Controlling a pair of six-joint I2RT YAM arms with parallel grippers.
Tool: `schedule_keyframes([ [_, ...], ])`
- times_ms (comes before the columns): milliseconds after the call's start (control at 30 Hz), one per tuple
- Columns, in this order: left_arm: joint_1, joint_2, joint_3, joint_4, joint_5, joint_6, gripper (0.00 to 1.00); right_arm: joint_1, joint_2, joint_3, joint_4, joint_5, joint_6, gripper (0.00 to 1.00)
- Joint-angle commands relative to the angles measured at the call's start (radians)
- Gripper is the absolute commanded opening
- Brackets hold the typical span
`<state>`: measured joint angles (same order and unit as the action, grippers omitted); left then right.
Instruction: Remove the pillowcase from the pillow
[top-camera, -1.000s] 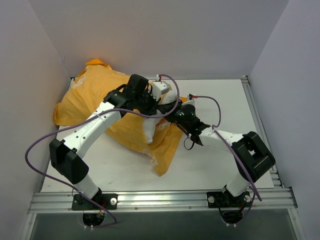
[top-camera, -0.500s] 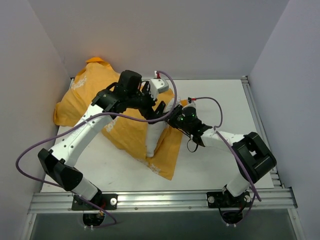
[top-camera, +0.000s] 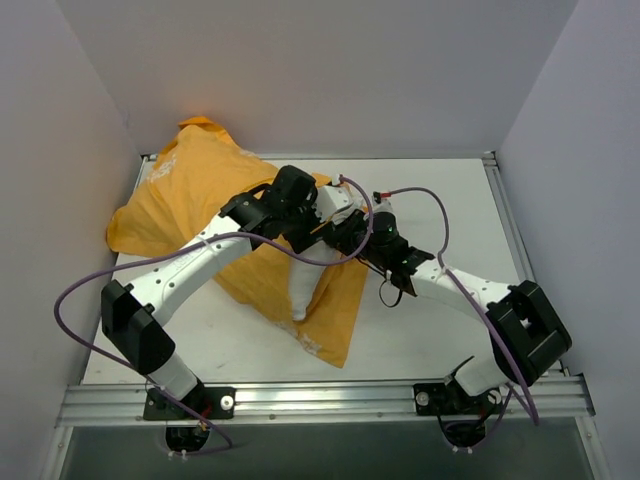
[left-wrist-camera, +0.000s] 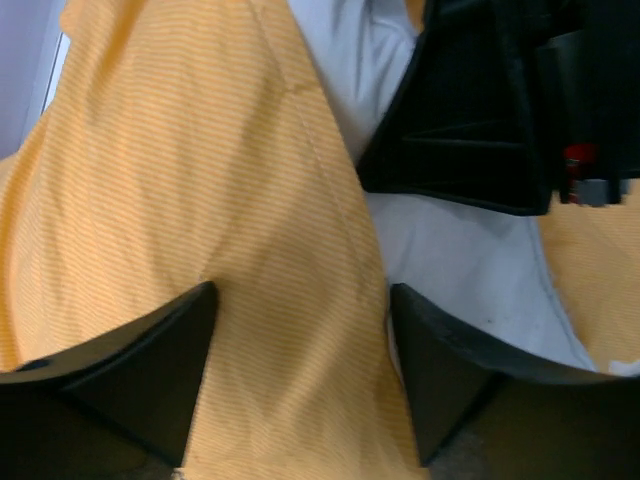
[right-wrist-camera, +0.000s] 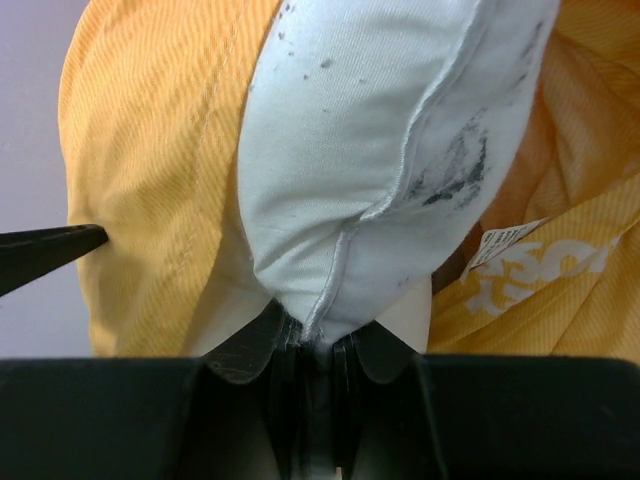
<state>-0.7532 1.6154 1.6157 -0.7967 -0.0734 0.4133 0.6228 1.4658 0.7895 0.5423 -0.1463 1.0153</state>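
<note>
Pillowcase (top-camera: 190, 190) is lying crumpled on the surface (top-camera: 450, 200) in the top view. Its long axis is running from the far-left corner toward near centre, and the pillow (top-camera: 300, 290) is poking a white corner nearward.

Left wrist: the left claw (left-wrist-camera: 300, 300) is gaping wide over orange cloth.

Right wrist: the right claw (right-wrist-camera: 310, 335) is pinching the pillow's seam, fully closed.

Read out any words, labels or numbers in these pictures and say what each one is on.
No text is legible.
The white tag, between pillow and pillowcase: lettering too small to read.
The white print on the pillowcase: cropped, letter-like shapes, unreadable.
</note>
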Motion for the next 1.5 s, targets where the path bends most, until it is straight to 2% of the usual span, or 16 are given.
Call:
schedule_keyframes([
  [0,0.006,0.0,0.01,0.045,-0.109,0.036,0.72,0.009,-0.065,0.065,0.019,-0.022,-0.035,0.0],
  [100,0.008,0.017,0.004,0.065,-0.155,0.042,0.41,0.011,-0.085,0.068,-0.008,-0.032,-0.041,0.0],
  [133,0.011,0.021,0.004,0.073,-0.169,0.039,0.21,0.011,-0.102,0.07,-0.021,-0.038,-0.044,0.0],
  [167,0.024,0.021,0.01,0.077,-0.177,0.022,0.13,0.009,-0.114,0.071,-0.056,-0.038,-0.047,0.0],
  [433,0.141,-0.002,0.049,0.083,-0.089,-0.053,0.11,-0.112,-0.286,0.022,-0.195,-0.157,-0.105,0.0],
  [567,0.184,0.008,0.076,0.07,-0.005,-0.099,0.22,-0.124,-0.337,0.063,-0.373,-0.205,-0.181,0.0],
  [667,0.186,0.011,0.105,0.062,0.052,-0.125,0.26,-0.127,-0.344,0.067,-0.404,-0.234,-0.201,0.0],
  [733,0.186,0.012,0.108,0.083,0.044,-0.126,0.1,-0.129,-0.341,0.062,-0.401,-0.268,-0.201,0.0],
  [767,0.186,0.015,0.101,0.099,-0.016,-0.11,0.02,-0.13,-0.344,0.071,-0.409,-0.279,-0.208,0.0],
  [867,0.199,0.05,0.053,0.149,-0.119,-0.035,0.02,-0.132,-0.364,0.131,-0.459,-0.292,-0.228,0.0],
  [1100,0.242,0.138,-0.098,0.263,-0.157,0.048,0.02,-0.136,-0.421,0.254,-0.409,-0.401,-0.143,0.0],
  [1200,0.259,0.133,-0.163,0.3,-0.17,0.079,0.02,-0.178,-0.435,0.24,-0.424,-0.409,-0.136,0.0],
  [1300,0.316,0.104,-0.186,0.307,-0.122,0.084,0.04,-0.293,-0.455,0.154,-0.421,-0.469,-0.139,0.0],
  [1367,0.344,0.083,-0.197,0.312,-0.068,0.113,0.15,-0.426,-0.463,0.059,-0.369,-0.524,-0.1,0.0],
  [1400,0.354,0.057,-0.203,0.31,-0.039,0.126,0.36,-0.451,-0.449,0.045,-0.375,-0.512,-0.107,0.0],
  [1467,0.365,0.026,-0.217,0.262,0.074,0.185,0.61,-0.446,-0.415,0.06,-0.395,-0.477,-0.136,0.0],
])
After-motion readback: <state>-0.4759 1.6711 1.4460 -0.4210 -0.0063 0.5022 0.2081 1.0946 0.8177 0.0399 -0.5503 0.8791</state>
